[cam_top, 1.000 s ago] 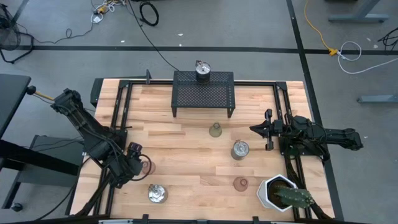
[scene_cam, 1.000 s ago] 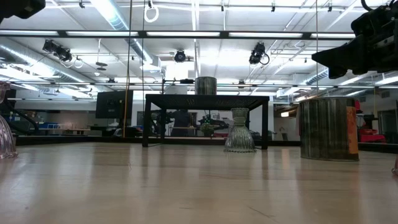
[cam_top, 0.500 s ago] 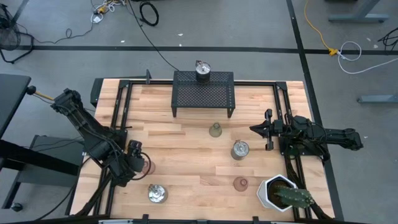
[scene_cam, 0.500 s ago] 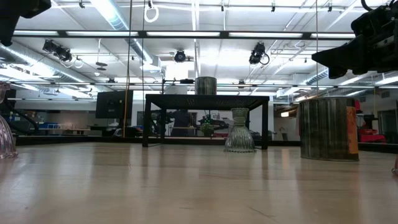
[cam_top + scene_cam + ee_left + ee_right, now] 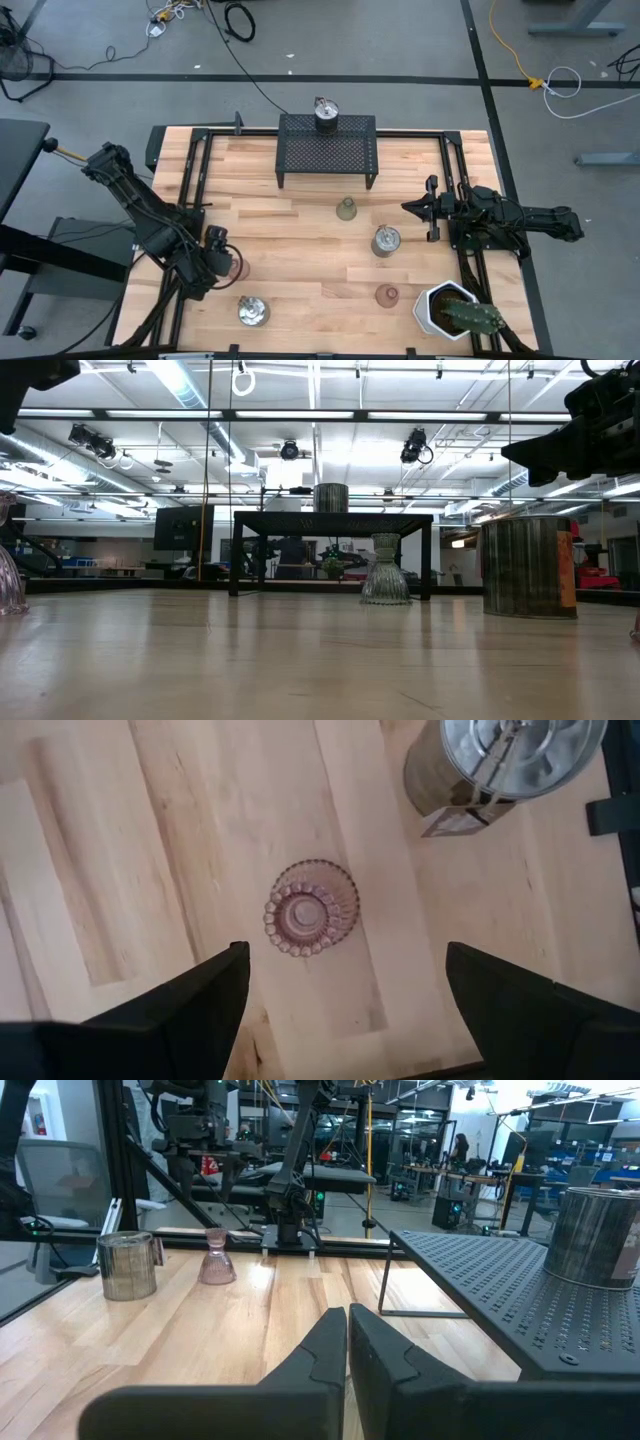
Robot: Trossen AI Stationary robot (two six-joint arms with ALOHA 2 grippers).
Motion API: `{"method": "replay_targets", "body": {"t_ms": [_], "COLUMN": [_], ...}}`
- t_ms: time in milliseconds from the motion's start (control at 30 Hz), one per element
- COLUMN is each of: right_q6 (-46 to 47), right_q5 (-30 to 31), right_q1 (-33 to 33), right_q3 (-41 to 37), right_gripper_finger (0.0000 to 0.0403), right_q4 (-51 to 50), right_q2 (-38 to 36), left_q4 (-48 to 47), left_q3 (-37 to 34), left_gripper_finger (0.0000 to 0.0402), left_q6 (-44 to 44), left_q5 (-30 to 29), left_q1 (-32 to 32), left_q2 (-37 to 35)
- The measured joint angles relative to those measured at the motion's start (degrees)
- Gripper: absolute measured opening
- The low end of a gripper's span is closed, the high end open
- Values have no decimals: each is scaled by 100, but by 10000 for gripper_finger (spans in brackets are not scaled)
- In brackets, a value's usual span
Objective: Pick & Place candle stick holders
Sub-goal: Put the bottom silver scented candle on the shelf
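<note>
Pink glass holder upright on wood, directly below spread left pincer, untouched.

No text, brand, number or sign can be read in any view. The silvery ribbed metal can-like holder carries a reddish label strip on its side in the low view, and the silvery metal holder in the left wrist view has a small tag, but their print is too small to make out.
</note>
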Motion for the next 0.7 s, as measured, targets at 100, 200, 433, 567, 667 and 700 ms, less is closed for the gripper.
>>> {"method": "replay_targets", "body": {"t_ms": [100, 200, 433, 567, 667, 700], "right_q6": [-1, 0, -1, -1, 1, 1], "right_q5": [1, 1, 0, 1, 2, 1], "right_q1": [0, 0, 1, 0, 0, 1], "right_q3": [-1, 0, 0, 0, -1, -2], "right_gripper_finger": [20, 20, 20, 20, 20, 20], "right_q4": [-1, 0, -1, 0, -1, -1], "right_q2": [-1, -2, -2, -1, -2, -2], "left_q4": [0, 36, 65, 67, 71, 83], "left_q3": [0, 0, 0, 0, 0, 0], "left_gripper_finger": [339, 339, 339, 339, 339, 339], "left_q6": [-75, 21, 788, 936, 884, 873], "left_q5": [-6, -52, -113, -129, -127, -127], "left_q1": [0, 0, 0, 0, 0, 0], "left_q2": [0, 0, 0, 0, 0, 0]}}
